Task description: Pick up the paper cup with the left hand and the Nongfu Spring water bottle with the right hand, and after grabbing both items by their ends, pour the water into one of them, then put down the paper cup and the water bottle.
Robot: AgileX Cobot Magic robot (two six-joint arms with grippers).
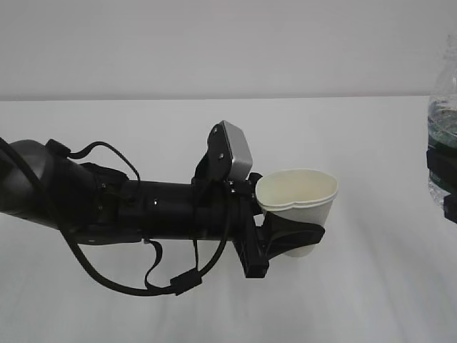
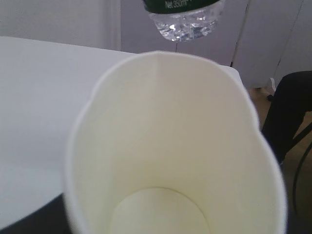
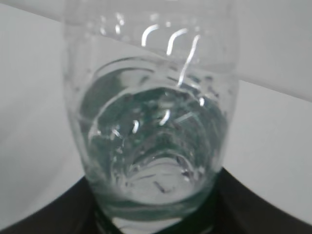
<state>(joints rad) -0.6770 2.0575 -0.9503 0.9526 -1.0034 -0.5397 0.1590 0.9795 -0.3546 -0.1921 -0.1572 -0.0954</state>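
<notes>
The white paper cup (image 1: 300, 204) is upright above the table. My left gripper (image 1: 296, 239) is shut on its lower wall, and the squeeze has dented the rim. In the left wrist view the paper cup (image 2: 170, 146) fills the frame. Its cream inside looks dry, and it hides my fingers. The Nongfu Spring water bottle (image 1: 444, 121) hangs at the far right edge with water in it, and my right gripper (image 1: 444, 182) is shut on it. Its clear base and green label (image 2: 185, 19) show above and beyond the cup. In the right wrist view the bottle (image 3: 153, 122) sits between my black fingers (image 3: 44, 214).
The white table (image 1: 143, 136) stretches under both arms to a plain wall behind. My left arm's loose cables (image 1: 136, 282) hang low over the table. Beyond the table's far edge (image 2: 234, 70) stands a dark object (image 2: 292, 112) on the floor.
</notes>
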